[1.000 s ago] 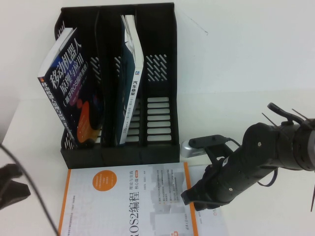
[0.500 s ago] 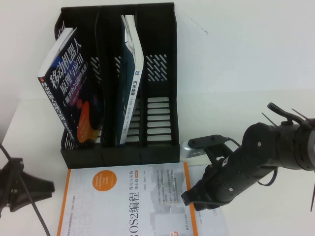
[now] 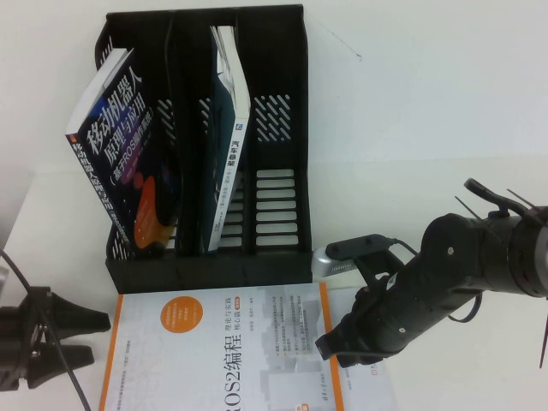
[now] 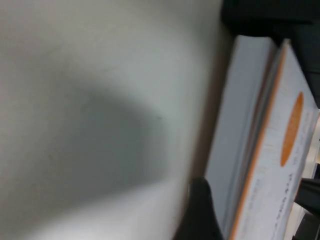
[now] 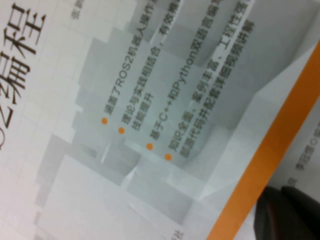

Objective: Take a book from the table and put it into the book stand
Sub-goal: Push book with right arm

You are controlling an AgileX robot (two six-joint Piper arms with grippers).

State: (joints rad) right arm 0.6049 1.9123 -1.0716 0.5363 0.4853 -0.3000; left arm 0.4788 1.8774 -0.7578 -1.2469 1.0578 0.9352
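Stand's (image 3: 205, 145) right slot (image 3: 276, 171) — free.

- The left gripper (image 3: 81, 338) sits low at the near left, jaws spread apart and pointing rightward.
- The right arm reaches in from the right, elbow raised, bent down toward the near centre.
- The right gripper (image 3: 330, 342) is angled downward.

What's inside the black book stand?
The black book stand holds two books: a dark book leaning in the left slot, a white-spined book in the middle. The right slot looks empty. The left gripper and right gripper stay outside, by the white book.
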